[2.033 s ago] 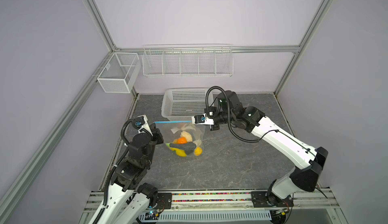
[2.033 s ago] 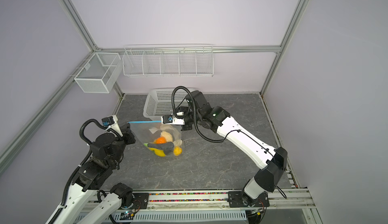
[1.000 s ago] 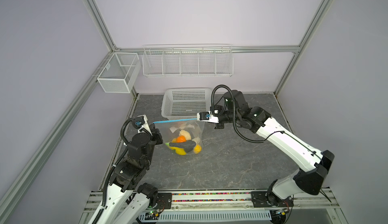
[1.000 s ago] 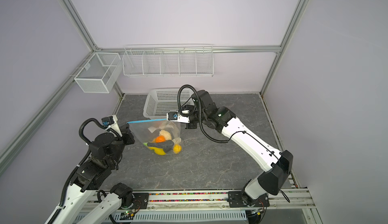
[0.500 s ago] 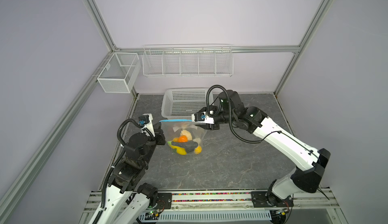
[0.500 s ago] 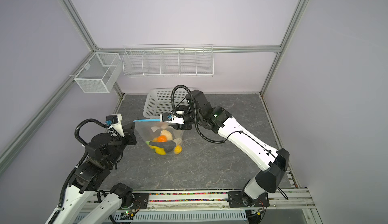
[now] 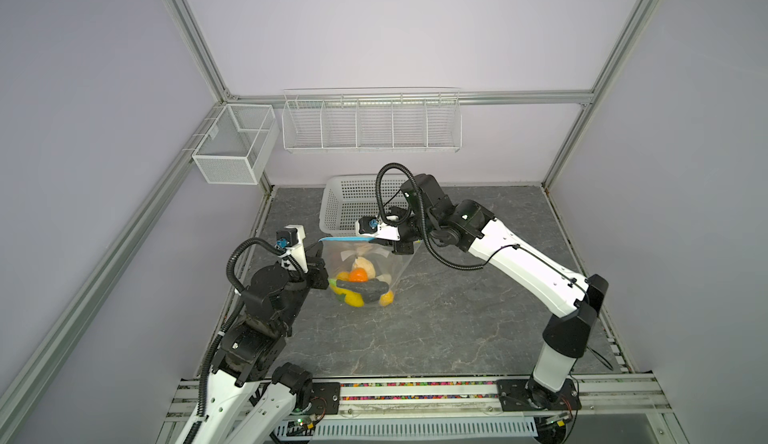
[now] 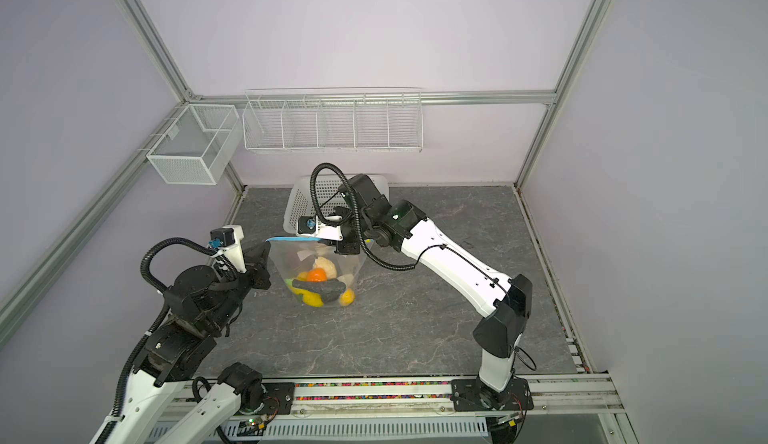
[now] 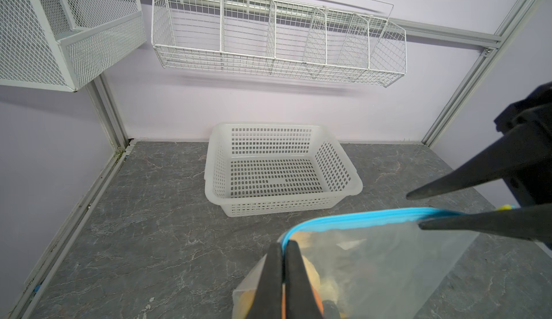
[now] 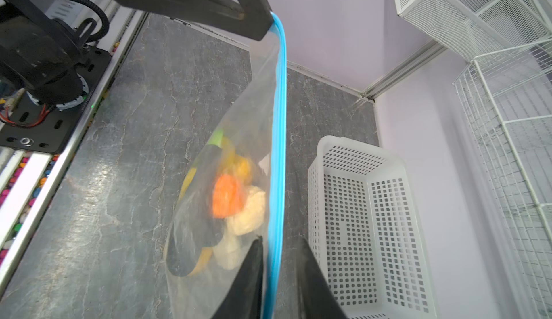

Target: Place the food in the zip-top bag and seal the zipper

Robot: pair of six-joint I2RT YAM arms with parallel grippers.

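My left gripper (image 9: 283,244) is clamped tight on one end of the zip-top bag (image 7: 365,261), right at the zipper (image 10: 279,153). My right gripper (image 10: 277,239) sits at the other end with its fingers (image 10: 254,275) a narrow gap apart, straddling the blue strip without pinching it. The bag hangs stretched between the two grippers, just in front of the white perforated basket (image 9: 280,168). The food (image 7: 359,286) is heaped in the bag's sagging bottom, low over the grey table (image 7: 457,317).
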